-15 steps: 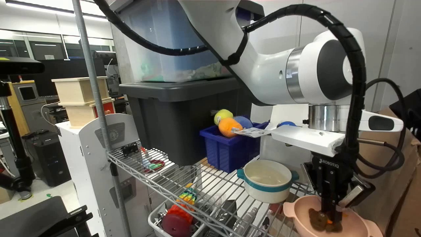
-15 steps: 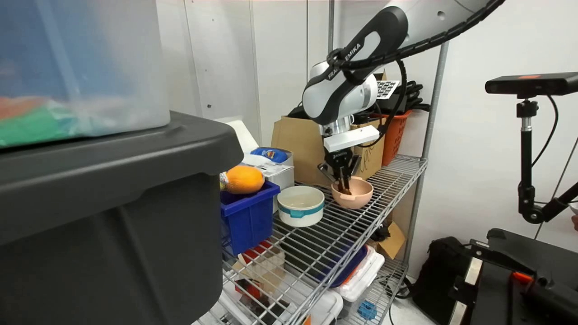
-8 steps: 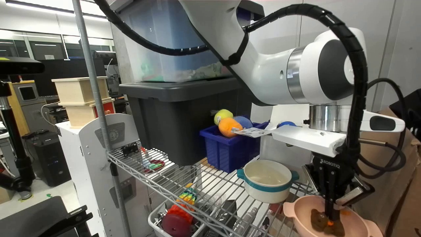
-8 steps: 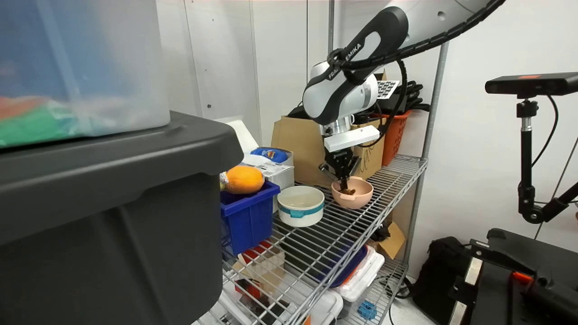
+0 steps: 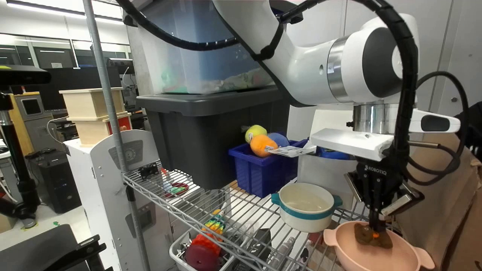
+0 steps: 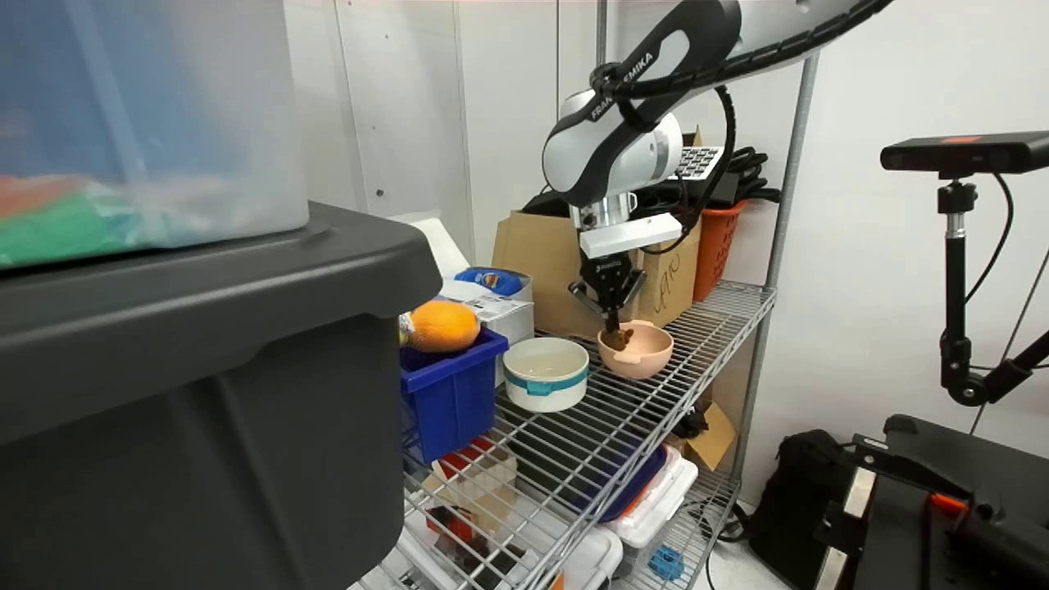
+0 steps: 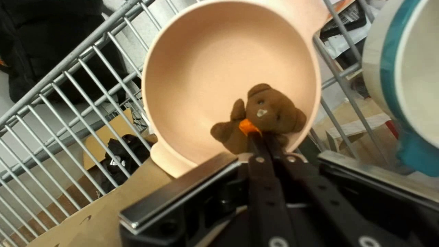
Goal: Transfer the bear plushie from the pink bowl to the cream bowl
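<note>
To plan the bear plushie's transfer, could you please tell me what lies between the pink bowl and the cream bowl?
In the wrist view, wire shelf bars lie between the pink bowl and the cream bowl; items beneath show through.

Your bear plushie (image 7: 267, 120) is brown touched with bright orange; your pink bowl (image 7: 205, 68), plain salmon; your cream bowl (image 5: 307, 205), ringed in teal.
</note>
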